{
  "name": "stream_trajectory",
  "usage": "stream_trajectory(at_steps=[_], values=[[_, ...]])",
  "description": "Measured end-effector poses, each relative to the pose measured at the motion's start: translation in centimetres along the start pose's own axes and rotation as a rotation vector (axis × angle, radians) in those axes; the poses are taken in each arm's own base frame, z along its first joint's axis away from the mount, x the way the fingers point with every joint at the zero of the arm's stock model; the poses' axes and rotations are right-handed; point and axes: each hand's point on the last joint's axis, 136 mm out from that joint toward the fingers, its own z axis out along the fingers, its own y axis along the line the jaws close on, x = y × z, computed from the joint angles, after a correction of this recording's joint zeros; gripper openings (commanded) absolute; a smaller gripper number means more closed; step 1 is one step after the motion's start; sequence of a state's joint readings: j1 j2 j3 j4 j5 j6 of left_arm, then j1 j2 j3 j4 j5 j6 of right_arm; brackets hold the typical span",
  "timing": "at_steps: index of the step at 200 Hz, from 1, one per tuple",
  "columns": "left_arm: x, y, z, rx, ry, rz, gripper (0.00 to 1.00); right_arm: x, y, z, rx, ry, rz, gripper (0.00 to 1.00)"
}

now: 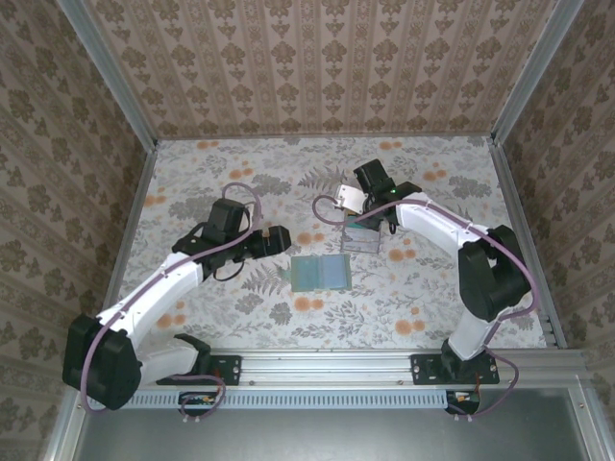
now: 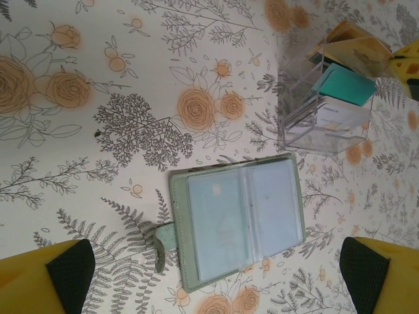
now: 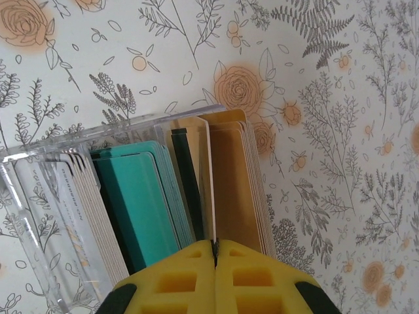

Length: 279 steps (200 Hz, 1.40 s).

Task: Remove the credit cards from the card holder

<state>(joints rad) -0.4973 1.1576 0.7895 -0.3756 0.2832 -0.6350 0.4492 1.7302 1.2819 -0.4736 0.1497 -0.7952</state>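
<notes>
Card holder [image 2: 239,219]: pale green, lying open and flat on the table [image 1: 192,173] near its middle, grey-blue inner sleeves facing up. Clear box [image 3: 26,170]: just beyond the holder toward the far edge, holding credit cards [image 3: 141,203] upright in pale grey, teal and orange groups. Right pincer [image 3: 214,252]: clenched on the top edge of an orange card [image 3: 196,176] standing in the box. Left pincer [image 1: 277,240]: released, fingers [image 2: 65,275] spread wide, above the holder's left side.

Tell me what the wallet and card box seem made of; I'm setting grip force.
Wallet: probably faux leather, matte sage-green rim, with glossy clear plastic sleeves inside. Card box: rigid clear plastic, perhaps acrylic; the tablecloth pattern shows through its walls.
</notes>
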Motion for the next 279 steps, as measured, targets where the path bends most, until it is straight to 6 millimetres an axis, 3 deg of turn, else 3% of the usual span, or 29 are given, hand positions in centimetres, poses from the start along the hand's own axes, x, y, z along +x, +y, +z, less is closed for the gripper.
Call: stream_trajectory(at_steps=[16, 37, 52, 104, 149, 182, 216, 246, 279], values=[[0.0, 0.1, -0.1, 0.0, -0.003, -0.002, 1.0, 0.1, 0.0, 0.1, 0.0, 0.002, -0.004, 0.0], [-0.1, 0.2, -0.1, -0.002, -0.006, -0.006, 1.0, 0.1, -0.1, 0.3, 0.001, 0.003, -0.003, 0.1], [-0.1, 0.2, -0.1, -0.002, -0.006, -0.005, 1.0, 0.2, -0.2, 0.5, 0.007, 0.005, -0.001, 0.33], [0.2, 0.5, 0.0, -0.007, 0.001, -0.01, 1.0, 0.9, -2.2, 2.2, 0.111, 0.06, 0.025, 0.35], [0.3, 0.6, 0.0, -0.005, 0.004, -0.014, 1.0, 0.9, -3.7, 1.9, 0.178, 0.065, 0.119, 0.35], [0.5, 0.3, 0.1, 0.015, 0.02, -0.015, 0.96, 0.2, -4.7, -0.3, 0.208, 0.006, 0.255, 0.34], [0.8, -0.1, 0.7, 0.04, 0.046, -0.039, 0.89, -1.5, -5.5, -5.7, 0.207, -0.168, 0.476, 0.35], [1.0, -0.8, 1.4, 0.068, 0.063, -0.056, 0.76, -2.2, -3.9, -9.0, 0.138, -0.284, 0.66, 0.33], [2.2, -1.6, 2.9, 0.089, 0.119, -0.061, 0.61, -1.9, 1.5, -7.9, -0.027, -0.26, 0.814, 0.28]])
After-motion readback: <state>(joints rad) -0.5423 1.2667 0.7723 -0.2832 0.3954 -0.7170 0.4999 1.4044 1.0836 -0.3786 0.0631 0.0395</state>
